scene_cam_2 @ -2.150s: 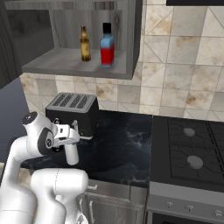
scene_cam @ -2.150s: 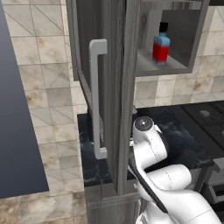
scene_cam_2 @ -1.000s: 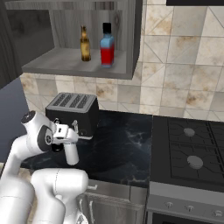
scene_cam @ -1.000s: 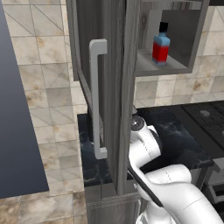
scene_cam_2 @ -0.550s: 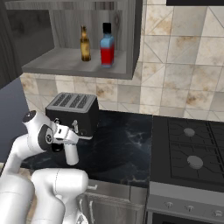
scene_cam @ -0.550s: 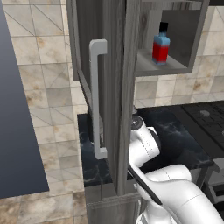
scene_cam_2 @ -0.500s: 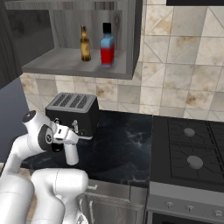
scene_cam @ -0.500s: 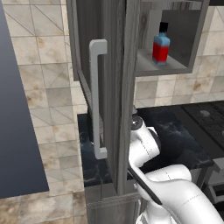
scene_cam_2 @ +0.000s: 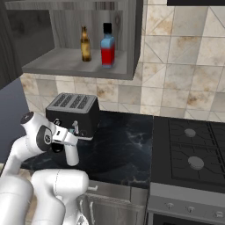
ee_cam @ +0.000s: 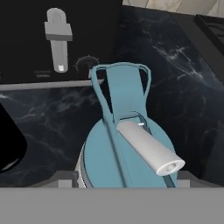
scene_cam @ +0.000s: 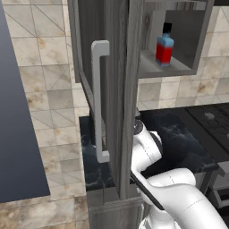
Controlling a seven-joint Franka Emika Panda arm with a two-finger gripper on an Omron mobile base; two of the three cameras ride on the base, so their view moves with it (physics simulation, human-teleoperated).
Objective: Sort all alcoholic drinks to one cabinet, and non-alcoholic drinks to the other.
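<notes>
Since the teal flip lid (ee_cam: pixel 131 153) with its loop looks awkward and slick, I would clamp the rigid white bottle by its body; it stands on the counter (scene_cam_2: pixel 127 149) beside the toaster (scene_cam_2: pixel 72 112), directly beneath the gripper (ee_cam: pixel 127 186), whose jaw state I cannot tell

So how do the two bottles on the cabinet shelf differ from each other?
The beer bottle is slim and amber-brown all over, while the red bottle is squat and wider, red below with blue shoulders. The red bottle has a black cap; the beer bottle tapers into a thin neck. The red bottle's cap reaches higher. In the right base view the beer bottle stands to the left. Both stand upright, side by side, on the shelf of the open cabinet.
</notes>
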